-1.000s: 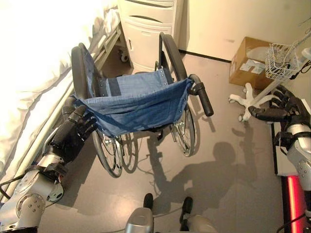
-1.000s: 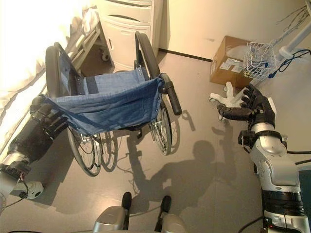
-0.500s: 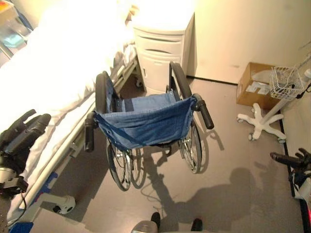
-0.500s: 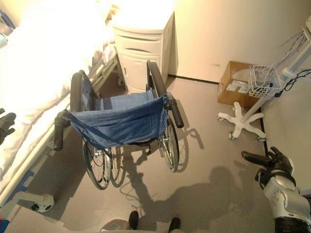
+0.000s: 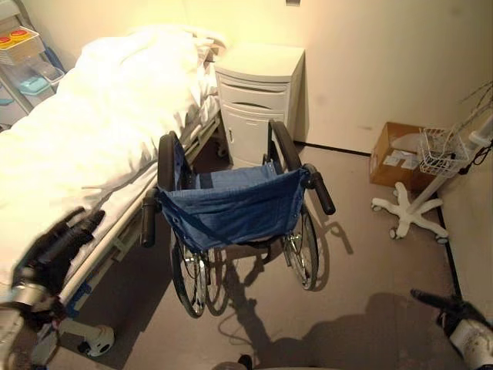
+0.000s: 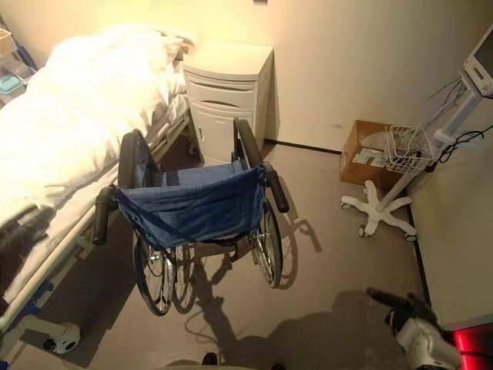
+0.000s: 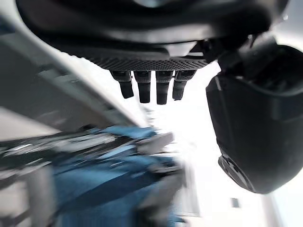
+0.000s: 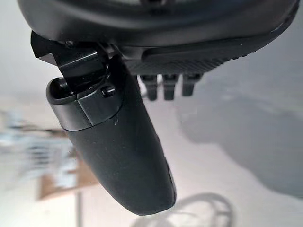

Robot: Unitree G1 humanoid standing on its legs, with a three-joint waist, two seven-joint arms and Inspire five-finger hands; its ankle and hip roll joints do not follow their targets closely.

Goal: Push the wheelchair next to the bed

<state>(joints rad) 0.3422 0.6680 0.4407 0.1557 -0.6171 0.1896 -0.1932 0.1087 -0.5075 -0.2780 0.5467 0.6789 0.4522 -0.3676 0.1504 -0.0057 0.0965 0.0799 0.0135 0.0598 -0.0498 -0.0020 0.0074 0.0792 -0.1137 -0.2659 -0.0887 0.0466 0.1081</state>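
The wheelchair (image 5: 231, 204), with a blue sling back and black push handles, stands on the grey floor close beside the bed (image 5: 92, 131), facing the wall. Its left push handle (image 5: 148, 223) and right push handle (image 5: 322, 193) are both free. My left hand (image 5: 58, 243) hovers open at the lower left over the bed's edge, well clear of the left handle. Its wrist view shows straight fingers (image 7: 142, 87) with the blurred blue seat beyond. My right hand (image 5: 443, 302) hangs open at the lower right above the floor, far from the chair.
A white bedside cabinet (image 5: 258, 100) stands against the wall just ahead of the wheelchair. At the right are a cardboard box (image 5: 393, 154) and a stand on a white wheeled base (image 5: 412, 216) with a wire basket (image 5: 439, 150). A shelf cart (image 5: 23, 54) stands at the far left.
The camera has pulled back and up. My left hand has drawn away from the left push handle to the lower left. My right hand has dropped lower.
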